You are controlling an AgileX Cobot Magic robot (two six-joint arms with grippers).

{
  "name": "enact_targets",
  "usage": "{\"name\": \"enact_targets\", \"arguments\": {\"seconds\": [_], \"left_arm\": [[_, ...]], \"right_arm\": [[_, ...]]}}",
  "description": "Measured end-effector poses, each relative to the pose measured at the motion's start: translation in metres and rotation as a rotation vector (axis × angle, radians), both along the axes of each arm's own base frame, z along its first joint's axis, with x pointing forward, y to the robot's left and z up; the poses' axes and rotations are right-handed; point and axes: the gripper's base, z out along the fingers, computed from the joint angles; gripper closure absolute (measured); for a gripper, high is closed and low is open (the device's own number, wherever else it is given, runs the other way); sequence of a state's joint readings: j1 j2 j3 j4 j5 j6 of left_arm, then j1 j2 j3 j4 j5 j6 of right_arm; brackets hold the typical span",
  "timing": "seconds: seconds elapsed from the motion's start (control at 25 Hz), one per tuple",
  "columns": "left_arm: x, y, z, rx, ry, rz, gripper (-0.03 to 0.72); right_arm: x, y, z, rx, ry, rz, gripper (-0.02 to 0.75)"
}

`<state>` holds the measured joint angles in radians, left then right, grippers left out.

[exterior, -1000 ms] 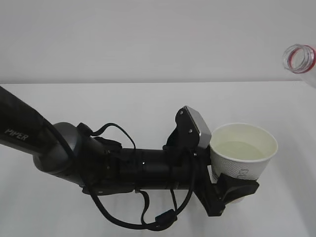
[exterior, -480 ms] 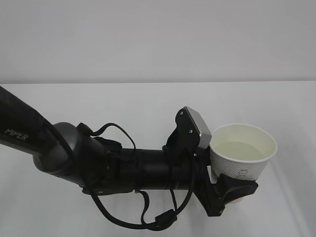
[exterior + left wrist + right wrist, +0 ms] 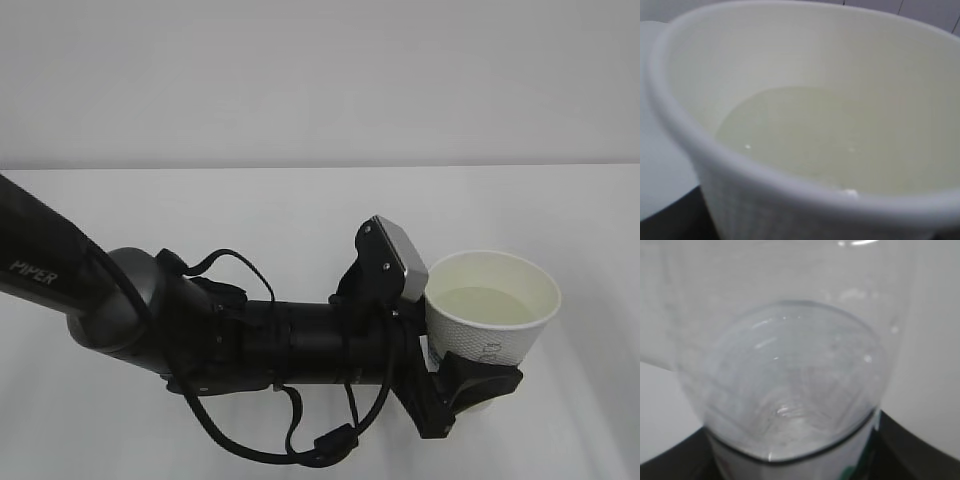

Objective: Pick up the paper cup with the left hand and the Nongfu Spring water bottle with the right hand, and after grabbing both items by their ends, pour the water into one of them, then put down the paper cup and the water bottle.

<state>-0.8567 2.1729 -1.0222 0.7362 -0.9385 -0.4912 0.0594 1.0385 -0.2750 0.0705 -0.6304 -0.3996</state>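
The white paper cup [image 3: 492,318] hangs upright above the table at the right of the exterior view. My left gripper [image 3: 472,385] is shut on its lower end. Pale water [image 3: 487,305] fills the cup about halfway, and the cup's cream inside [image 3: 805,75] fills the left wrist view. The left hand's black "PIPER" arm [image 3: 200,335] reaches in from the left. The clear Nongfu Spring water bottle [image 3: 790,365] fills the right wrist view, its label edge low in the frame. My right gripper [image 3: 795,471] is shut on it, black jaws showing at both bottom corners. The bottle is outside the exterior view.
The white table [image 3: 250,210] runs back to a plain pale wall [image 3: 320,80]. Loose black cables [image 3: 300,440] hang under the left arm. A grey camera block [image 3: 395,255] sits just left of the cup's rim.
The bottle's red-ringed mouth, at the top right corner of the exterior view a second ago, has left that view. The cup and left arm have stayed put.
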Motion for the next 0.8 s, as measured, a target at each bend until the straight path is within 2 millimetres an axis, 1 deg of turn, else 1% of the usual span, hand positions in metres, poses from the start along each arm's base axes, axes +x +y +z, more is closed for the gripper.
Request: {"name": "enact_targets", "arguments": {"seconds": [0.08,0.36,0.56,0.8], "left_arm": [[0.000,0.000,0.000,0.000,0.000,0.000,0.143],[0.000,0.000,0.000,0.000,0.000,0.000,0.143],[0.000,0.000,0.000,0.000,0.000,0.000,0.143],[0.000,0.000,0.000,0.000,0.000,0.000,0.143]], "right_arm": [[0.000,0.000,0.000,0.055,0.001,-0.003,0.287],[0.000,0.000,-0.001,0.168,0.010,-0.008,0.287],[0.000,0.000,-0.004,0.214,0.044,-0.012,0.287],[0.009,0.001,-0.020,0.265,0.130,-0.028,0.287]]}}
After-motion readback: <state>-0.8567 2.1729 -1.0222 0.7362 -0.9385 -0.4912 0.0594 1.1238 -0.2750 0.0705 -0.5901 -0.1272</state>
